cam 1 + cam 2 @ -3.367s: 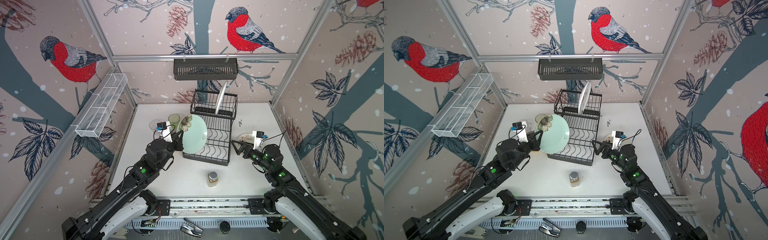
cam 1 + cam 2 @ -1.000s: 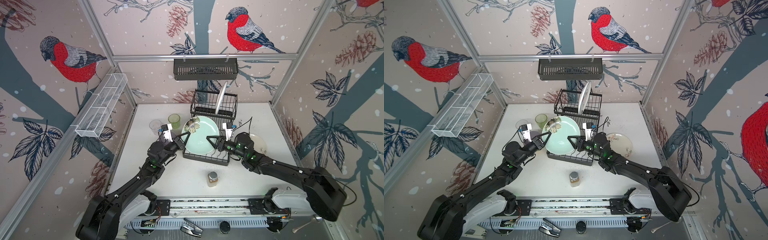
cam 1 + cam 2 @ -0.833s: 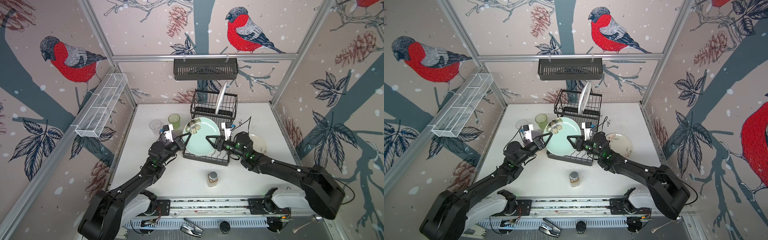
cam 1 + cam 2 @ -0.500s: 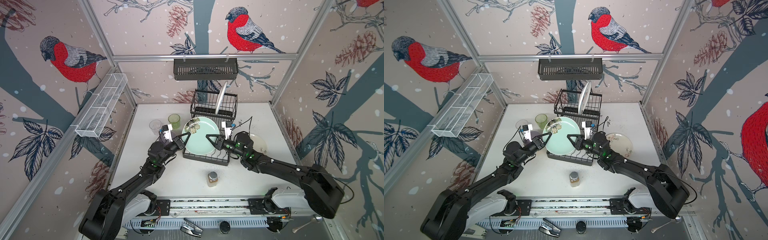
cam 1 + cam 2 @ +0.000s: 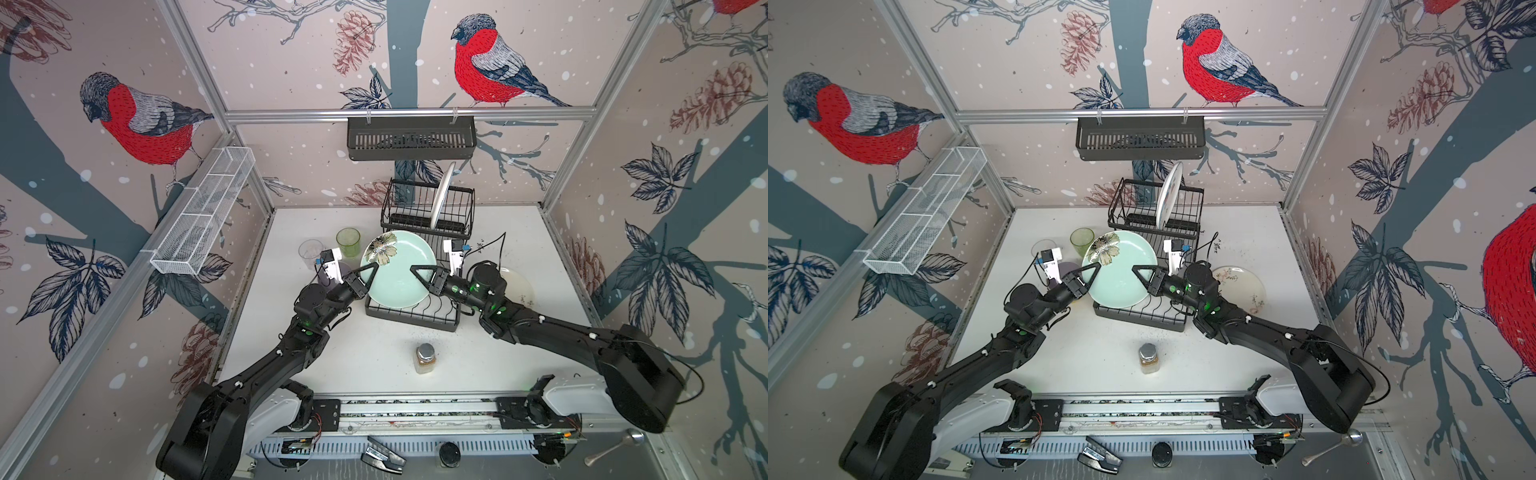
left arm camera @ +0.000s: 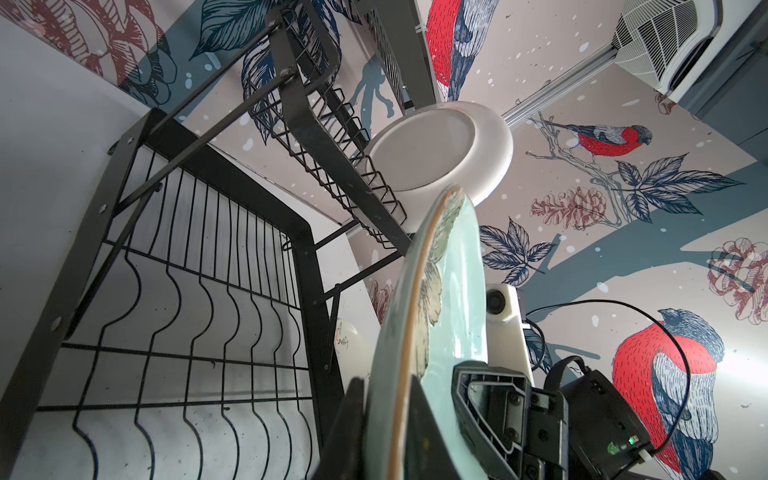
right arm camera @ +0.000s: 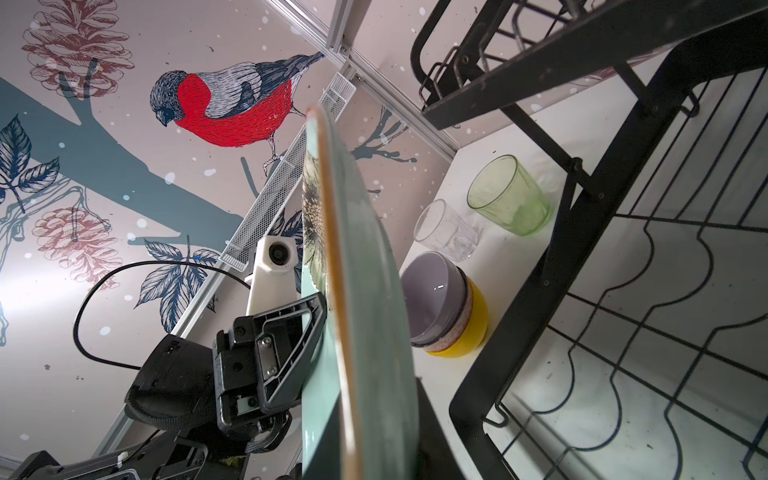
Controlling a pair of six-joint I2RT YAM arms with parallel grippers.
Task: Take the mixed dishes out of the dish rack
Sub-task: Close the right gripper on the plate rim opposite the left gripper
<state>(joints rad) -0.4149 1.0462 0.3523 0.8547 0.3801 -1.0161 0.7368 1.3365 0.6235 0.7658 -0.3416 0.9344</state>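
We see the pale green plate (image 5: 397, 270) held up over the flat lower tier of the dish rack (image 5: 409, 323), and its glazed face is tilted up toward the camera in both top views. It is round and glossy, with a thin brown line along the rim and a pale flower painted near its back edge. The left gripper (image 5: 366, 275) pinches the left rim of the plate and the right gripper (image 5: 420, 272) pinches the right rim. In each wrist view the rim runs between two black wedge-shaped fingers (image 6: 347, 428), which are closed narrow on it. Whether the plate touches the wires beneath, we cannot tell.

The rack is made of black metal wire. It has wavy wires over a tray base, and behind them a raised slotted tier, near the middle of the table's back edge. One smooth white plate (image 5: 442, 195) stands on its edge in that upper tier.

On the matte white table (image 5: 374, 361), a patterned white plate (image 5: 519, 286) lies flat between the rack and the right edge. Toward the back left corner stand a green tumbler (image 5: 348, 242) and a clear tumbler (image 5: 309, 251), both translucent. Just beside the rack's left side three bowls are nested: a lilac bowl (image 7: 432, 299) on top, a pink-patterned bowl (image 7: 446, 343) showing only as a thin band, and a yellow bowl (image 7: 473, 324) below. Near the front edge stands a small jar (image 5: 424, 357) with a silver cap and brown powder.
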